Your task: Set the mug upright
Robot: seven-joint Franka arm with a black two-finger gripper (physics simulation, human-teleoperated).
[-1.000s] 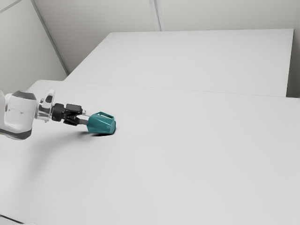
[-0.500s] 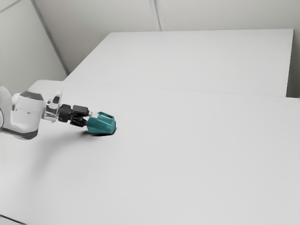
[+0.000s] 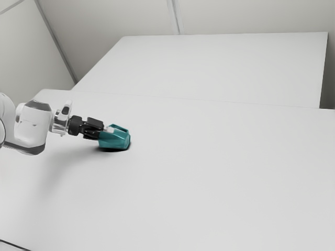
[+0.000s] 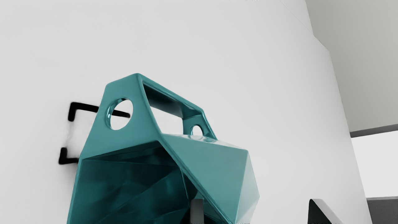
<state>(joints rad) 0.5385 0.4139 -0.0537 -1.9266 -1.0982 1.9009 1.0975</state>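
Observation:
The teal faceted mug (image 3: 116, 138) lies on its side on the table, its mouth facing my hand and its handle on the upper side. At that mouth is my gripper (image 3: 103, 132), reaching in from the exterior view's left. The wrist view gives a look into the hollow of the mug (image 4: 205, 161), with the handle standing off its wall. My gripper (image 4: 259, 211) is open there: one finger (image 4: 196, 211) is at the mouth, inside the rim, and the other stands outside the mug with a gap to its wall.
The white table (image 3: 209, 183) extends around the mug. Black angular marks (image 4: 85, 106) lie on its surface beside the mug. A second pale surface (image 3: 220, 68) adjoins at the back, with walls behind it.
My hand has advanced toward the exterior view's right, bringing the gripper up to the mug's mouth. The mug has shifted very slightly the same way and still lies on its side.

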